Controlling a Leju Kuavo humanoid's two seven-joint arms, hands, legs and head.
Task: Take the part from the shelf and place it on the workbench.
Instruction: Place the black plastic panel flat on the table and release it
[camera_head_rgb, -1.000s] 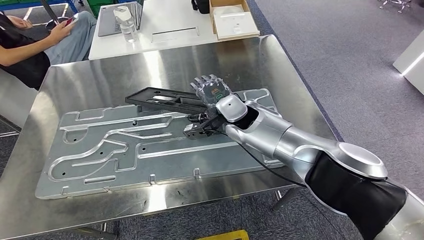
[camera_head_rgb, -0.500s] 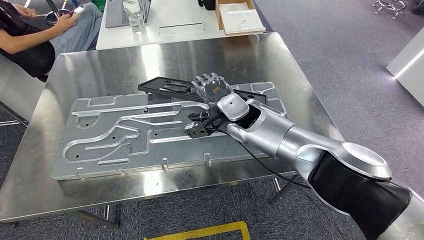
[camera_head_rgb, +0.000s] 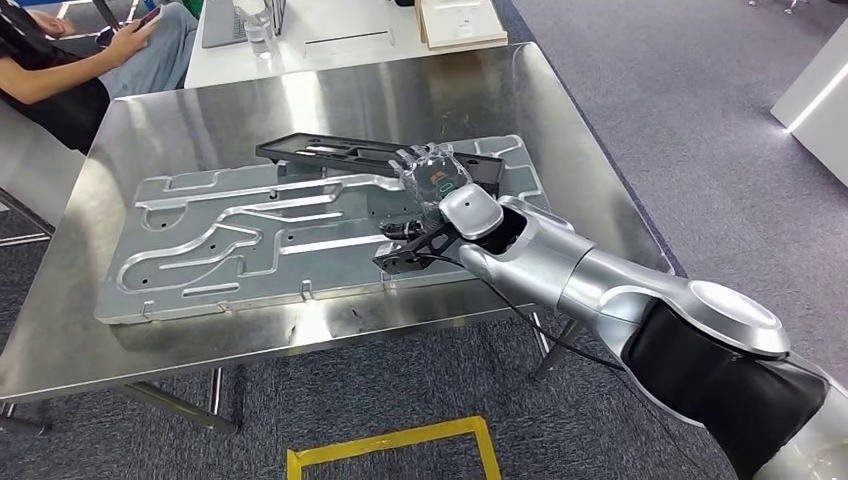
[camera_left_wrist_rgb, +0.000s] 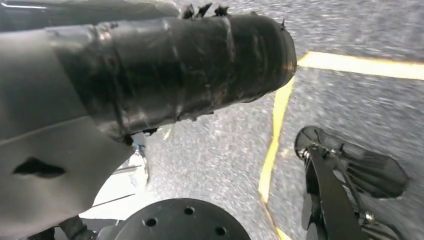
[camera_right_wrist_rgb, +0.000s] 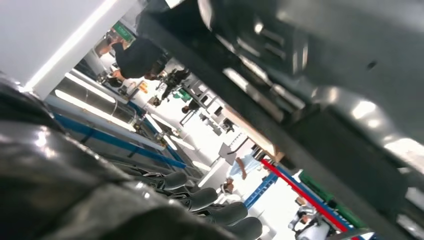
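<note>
Steel workbench (camera_head_rgb: 300, 105) under grooved plate (camera_head_rgb: 250, 245)

large machined plate (camera_head_rgb: 250, 240) lies flat on the workbench (camera_head_rgb: 330, 105), along its near half. the long part (camera_head_rgb: 340, 156) lies on the plate's far edge, running left to right. right hand (camera_head_rgb: 432, 180) is over the part's right end, arm coming in from the near right. person (camera_head_rgb: 60, 70) sits behind the bench's far left corner. second table (camera_head_rgb: 330, 45) stands behind the bench, box (camera_head_rgb: 460, 22) on its right side. floor tape (camera_head_rgb: 390, 445) lies before the bench.
</note>
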